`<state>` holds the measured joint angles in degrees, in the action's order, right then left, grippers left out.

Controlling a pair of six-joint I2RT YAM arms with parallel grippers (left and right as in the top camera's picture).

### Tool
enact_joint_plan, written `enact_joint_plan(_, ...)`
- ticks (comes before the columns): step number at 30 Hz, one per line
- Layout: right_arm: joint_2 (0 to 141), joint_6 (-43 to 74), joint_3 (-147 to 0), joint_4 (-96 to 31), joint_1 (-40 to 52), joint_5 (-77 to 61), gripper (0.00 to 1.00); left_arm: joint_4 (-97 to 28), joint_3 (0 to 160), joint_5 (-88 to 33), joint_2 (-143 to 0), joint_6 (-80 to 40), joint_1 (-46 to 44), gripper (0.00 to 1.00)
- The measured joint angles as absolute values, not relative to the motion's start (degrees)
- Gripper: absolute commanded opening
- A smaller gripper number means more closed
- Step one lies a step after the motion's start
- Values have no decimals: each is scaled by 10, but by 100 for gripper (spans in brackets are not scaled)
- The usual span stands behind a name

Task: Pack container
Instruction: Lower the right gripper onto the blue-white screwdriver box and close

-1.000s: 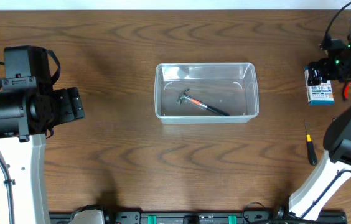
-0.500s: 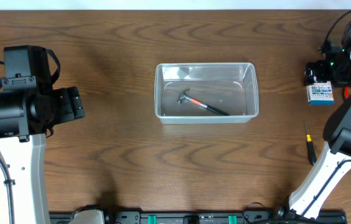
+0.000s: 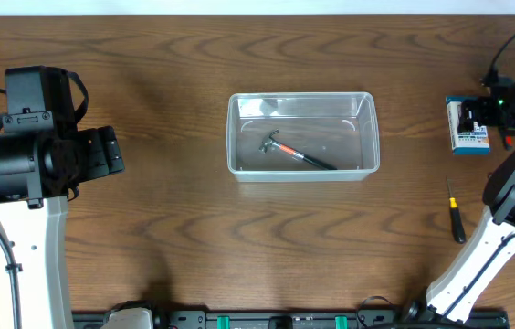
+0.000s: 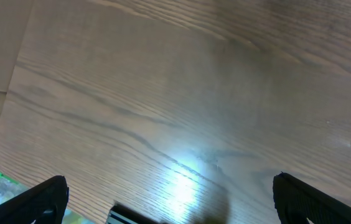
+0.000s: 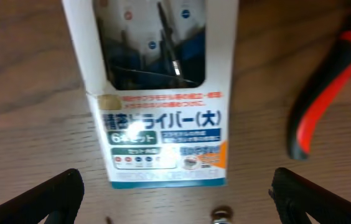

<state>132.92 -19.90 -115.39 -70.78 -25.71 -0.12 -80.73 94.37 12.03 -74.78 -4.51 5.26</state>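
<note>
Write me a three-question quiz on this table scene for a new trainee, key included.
1. True or false: the right gripper is shut on the blue-and-white box.
2. Where does that box lie? A. inside the container; B. on the table, to the robot's right of the container; C. balanced on the container's rim.
3. Name the tool lying in the container.
Key: 1 false, its jaws stand open; 2 B; 3 the hammer.
</note>
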Motion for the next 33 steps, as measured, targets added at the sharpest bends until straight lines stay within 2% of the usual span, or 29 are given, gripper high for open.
enact_joint_plan(15,1329,-212,-1154,-667,-242,35,99,-808,944,120,-748,-45,53,98)
enact_joint_plan(33,1329,-225,-1154,-655,-238,13,99,-807,944,120,-748,-45,53,98)
